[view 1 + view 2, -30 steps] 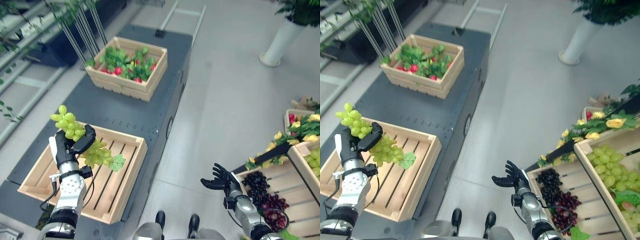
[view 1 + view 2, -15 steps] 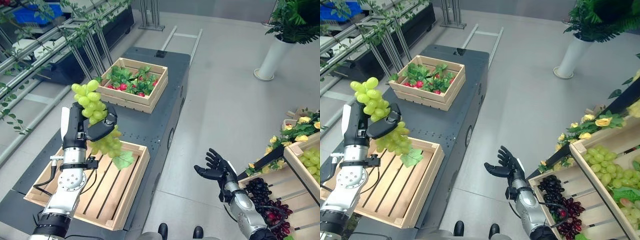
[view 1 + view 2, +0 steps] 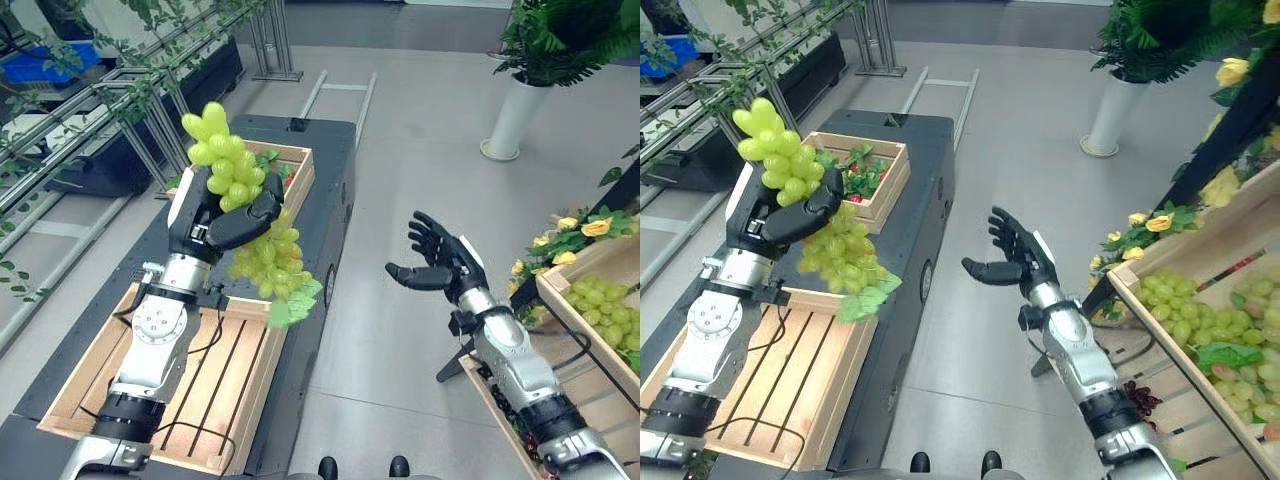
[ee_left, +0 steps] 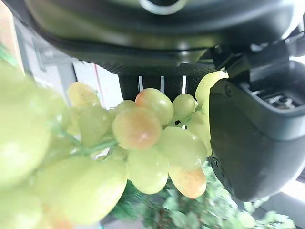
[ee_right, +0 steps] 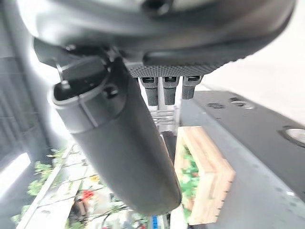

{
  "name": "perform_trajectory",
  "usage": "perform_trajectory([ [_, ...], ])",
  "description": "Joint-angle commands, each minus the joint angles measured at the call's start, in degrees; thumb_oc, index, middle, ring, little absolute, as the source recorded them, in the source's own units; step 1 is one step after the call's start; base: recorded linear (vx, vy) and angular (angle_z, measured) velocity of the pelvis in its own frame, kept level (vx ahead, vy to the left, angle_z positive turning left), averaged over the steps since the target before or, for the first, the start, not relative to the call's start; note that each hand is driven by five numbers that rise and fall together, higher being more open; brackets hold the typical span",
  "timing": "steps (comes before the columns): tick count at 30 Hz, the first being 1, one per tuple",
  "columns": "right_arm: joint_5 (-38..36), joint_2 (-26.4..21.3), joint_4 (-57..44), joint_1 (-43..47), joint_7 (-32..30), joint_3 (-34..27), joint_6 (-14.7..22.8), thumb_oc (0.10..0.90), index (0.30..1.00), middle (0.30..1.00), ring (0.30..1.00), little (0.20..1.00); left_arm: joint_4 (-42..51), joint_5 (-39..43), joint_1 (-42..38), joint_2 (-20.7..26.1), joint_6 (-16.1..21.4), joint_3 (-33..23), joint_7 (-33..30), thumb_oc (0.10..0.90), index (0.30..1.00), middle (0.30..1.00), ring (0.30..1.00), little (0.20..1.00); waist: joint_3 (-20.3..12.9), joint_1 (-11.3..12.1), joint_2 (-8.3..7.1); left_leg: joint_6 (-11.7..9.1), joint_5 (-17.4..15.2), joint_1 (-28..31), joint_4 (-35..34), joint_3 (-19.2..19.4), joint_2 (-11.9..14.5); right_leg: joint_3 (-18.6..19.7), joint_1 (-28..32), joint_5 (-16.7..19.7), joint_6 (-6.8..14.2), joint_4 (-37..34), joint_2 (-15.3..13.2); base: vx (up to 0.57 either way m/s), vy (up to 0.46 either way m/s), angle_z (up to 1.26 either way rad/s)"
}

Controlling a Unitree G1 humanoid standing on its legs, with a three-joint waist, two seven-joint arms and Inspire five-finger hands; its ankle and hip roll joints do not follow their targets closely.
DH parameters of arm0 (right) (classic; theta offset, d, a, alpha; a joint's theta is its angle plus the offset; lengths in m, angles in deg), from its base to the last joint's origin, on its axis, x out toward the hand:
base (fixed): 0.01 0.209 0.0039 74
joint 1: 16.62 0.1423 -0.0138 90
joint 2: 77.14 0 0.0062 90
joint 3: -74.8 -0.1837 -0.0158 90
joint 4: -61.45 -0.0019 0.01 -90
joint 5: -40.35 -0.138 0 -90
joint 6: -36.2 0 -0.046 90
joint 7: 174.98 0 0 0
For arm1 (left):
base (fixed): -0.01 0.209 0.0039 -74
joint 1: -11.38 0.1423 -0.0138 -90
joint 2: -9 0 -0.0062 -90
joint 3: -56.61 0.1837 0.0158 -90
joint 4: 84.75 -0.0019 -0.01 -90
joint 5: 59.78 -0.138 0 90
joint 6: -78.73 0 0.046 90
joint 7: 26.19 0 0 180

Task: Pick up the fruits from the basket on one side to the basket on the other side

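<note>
Wooden crate [image 3: 75,415] at seven o'clock is lying bare beneath the left hand [image 3: 215,215], which is clamping a green grape bunch [image 3: 255,245] aloft, probably for handover; at three o'clock, the right hand [image 3: 440,265] is waiting, fingers spread to receive.

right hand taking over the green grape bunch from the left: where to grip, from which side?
Likely the lower half of the green grape bunch, which hangs free below the left hand curled round its upper part. Come from the robot's right, where the open right hand faces it, fingers round the cluster above the leaf.
</note>
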Motion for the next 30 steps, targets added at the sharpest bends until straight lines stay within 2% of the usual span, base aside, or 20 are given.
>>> perform_trajectory([
  [1, -4.25, 0.41, -2.45, 9.06, 1.59, 0.58, -0.12, 0.8, 0.9, 0.9, 0.9, 0.9, -1.81, 2.1, -12.44, 0.35, 3.33, 2.06, -0.43, 0.4, 0.3, 0.3, 0.3, 0.3, -7.45, -0.32, -0.9, -1.71, -2.82, -2.26, 0.06, -1.85, -0.73, -0.72, 0.11, -0.86, -3.11, 0.13, 1.45, -0.04, -0.072, -0.07],
  [3, -4.85, 0.16, -1.79, 11.2, 2.03, 0.97, -1.43, 0.8, 0.9, 0.9, 0.9, 0.9, -2.54, 2.07, -14.2, 0.21, 2.88, 3.05, -0.3, 0.4, 0.3, 0.3, 0.3, 0.3, -7.49, -0.34, -0.99, -1.74, -2.91, -2.11, 0.06, -1.88, -0.72, -0.65, 0.26, -0.96, -3.14, 0.13, 1.52, -0.03, -0.055, -0.04],
  [5, -7.23, -0.15, -1.43, 14.05, 3.76, 2.09, -4.88, 0.8, 0.9, 0.9, 0.9, 0.9, -3.36, 3.24, -16.65, -0.1, 2.33, 4.79, 0.1, 0.4, 0.3, 0.3, 0.3, 0.3, -7.75, -0.46, -1.25, -1.81, -3.02, -1.85, 0.06, -1.9, -0.72, -0.43, 0.4, -1.06, -3.18, 0.13, 1.61, -0.03, -0.059, -0.03],
  [6, -7.33, -0.14, -1.39, 14.21, 3.94, 2.14, -4.96, 0.8, 0.9, 0.9, 0.9, 0.9, -3.43, 3.33, -16.81, -0.15, 2.28, 4.89, 0.18, 0.4, 0.3, 0.3, 0.3, 0.3, -7.75, -0.45, -1.28, -1.81, -3.03, -1.84, 0.06, -1.9, -0.72, -0.42, 0.42, -1.07, -3.18, 0.13, 1.61, -0.03, -0.055, -0.03],
  [11, -15.39, 1.29, -0.43, 17.52, 10.79, 5.74, -9.36, 0.8, 0.9, 0.9, 0.9, 0.9, -5.96, 4.91, -20.96, -2.22, 1.92, 8.88, 1.64, 0.4, 0.3, 0.3, 0.3, 0.3, -8.42, -0.64, -1.79, -1.88, -3.09, -1.84, 0.06, -2.0, -0.72, -0.3, 0.4, -1.16, -3.25, 0.13, 1.77, -0.02, -0.036, 0.0],
  [17, -17.46, 2.04, 0.3, 20.94, 11.8, 7.87, -9.98, 0.8, 0.9, 0.9, 0.9, 0.9, -6.58, 5.24, -25.29, -2.66, 0.59, 12.45, 1.4, 0.4, 0.3, 0.3, 0.3, 0.3, -8.39, -0.82, -1.99, -1.96, -3.31, -1.85, 0.06, -1.78, -0.57, -0.46, 0.35, -1.22, -3.18, 0.13, 1.76, 0.0, 0.0, 0.0],
  [20, -17.7, 3.18, 0.53, 22.94, 12.21, 9.13, -11.79, 0.8, 0.9, 0.9, 0.9, 0.9, -6.97, 5.01, -26.62, -3.25, 0.01, 13.4, 1.19, 0.4, 0.3, 0.3, 0.3, 0.3, -8.3, -0.78, -2.02, -1.95, -3.4, -1.78, 0.06, -1.69, -0.55, -0.42, 0.38, -1.25, -3.2, 0.13, 1.75, 0.0, 0.0, 0.0],
  [30, -18.07, 4.47, 4.16, 29.09, 11.08, 12.38, -13.29, 0.8, 0.9, 0.9, 0.9, 0.9, -9.03, 5.82, -29.27, -5.2, -1.39, 16.03, 2.11, 0.4, 0.3, 0.3, 0.3, 0.3, -8.59, -0.37, -2.26, -1.97, -3.64, -1.45, 0.06, -1.39, -0.41, -0.51, 0.54, -1.32, -3.16, 0.13, 1.7, 0.0, 0.0, 0.0],
])
